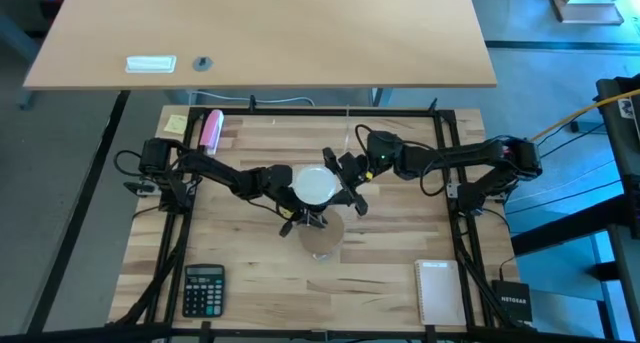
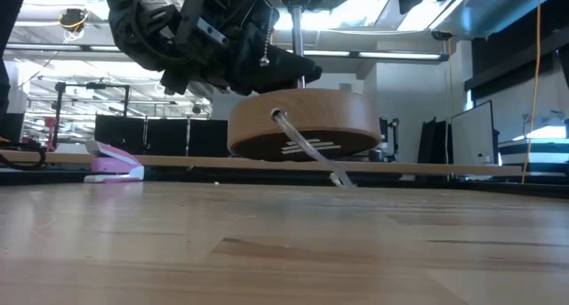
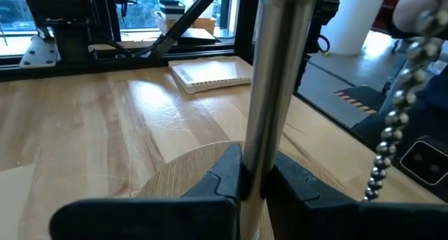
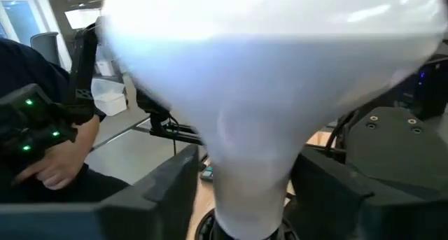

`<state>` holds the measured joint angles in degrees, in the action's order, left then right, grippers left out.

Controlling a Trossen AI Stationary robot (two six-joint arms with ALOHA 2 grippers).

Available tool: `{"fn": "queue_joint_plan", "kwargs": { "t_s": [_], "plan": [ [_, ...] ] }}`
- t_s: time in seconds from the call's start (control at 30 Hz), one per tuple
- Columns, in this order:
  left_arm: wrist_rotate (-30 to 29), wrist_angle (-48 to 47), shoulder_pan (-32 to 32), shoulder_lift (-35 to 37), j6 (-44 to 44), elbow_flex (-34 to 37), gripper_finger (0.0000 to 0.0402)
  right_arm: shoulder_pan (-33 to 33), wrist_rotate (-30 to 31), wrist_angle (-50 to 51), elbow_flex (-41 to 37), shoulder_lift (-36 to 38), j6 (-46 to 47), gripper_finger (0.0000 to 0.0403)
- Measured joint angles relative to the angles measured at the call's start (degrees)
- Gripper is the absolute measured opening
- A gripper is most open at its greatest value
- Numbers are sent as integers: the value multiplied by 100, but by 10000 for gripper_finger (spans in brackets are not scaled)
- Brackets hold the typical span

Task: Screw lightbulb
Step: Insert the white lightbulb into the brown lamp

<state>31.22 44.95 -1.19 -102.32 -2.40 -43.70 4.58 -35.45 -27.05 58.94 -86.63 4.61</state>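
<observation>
A small lamp has a round wooden disc base (image 2: 302, 118), an upright metal stem (image 3: 273, 79) and a bead pull chain (image 3: 390, 128). The white lightbulb (image 1: 315, 186) sits on top of it, its narrow neck going down into the dark socket (image 4: 241, 229). My left gripper (image 1: 303, 221) is shut on the stem just above the disc. My right gripper (image 1: 347, 190) is at the bulb's right side, a finger on either side of its taper. The low view cuts off the bulb. My left gripper pinches the metal stem near its lower end (image 3: 253, 166) between its two fingers, just above the disc, coming level with the fingers across the stem. The stem stands upright and the disc (image 2: 267, 140) hangs clear of the table, slightly tilted. My right gripper is closing its two fingers (image 4: 183, 166) on the lightbulb at the taper (image 4: 224, 152) where the globe narrows to the neck, coming from the table's right side. The bulb stands upright with its base at the socket.
A clear cord (image 2: 307, 149) runs from the disc down to the table. A pink stapler (image 1: 211, 130) and a yellow note (image 1: 176, 124) lie far left, a calculator (image 1: 203, 288) near left, a notepad (image 1: 438, 291) near right. A person's hand (image 4: 56, 163) shows beyond the table.
</observation>
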Motion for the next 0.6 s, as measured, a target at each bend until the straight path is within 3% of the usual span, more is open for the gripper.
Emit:
{"fn": "queue_joint_plan", "kwargs": {
  "t_s": [0.1,0.33,0.6],
  "plan": [
    [-12,6,-1,0,55,0,29,-2,170,17,2,0,-32,156],
    [-663,-177,-81,-2,173,0,27,-20,1146,804,2,252,-280,153],
    [-2764,-334,-164,0,609,2,27,-396,3803,1438,4,466,-638,153]
  ]
}}
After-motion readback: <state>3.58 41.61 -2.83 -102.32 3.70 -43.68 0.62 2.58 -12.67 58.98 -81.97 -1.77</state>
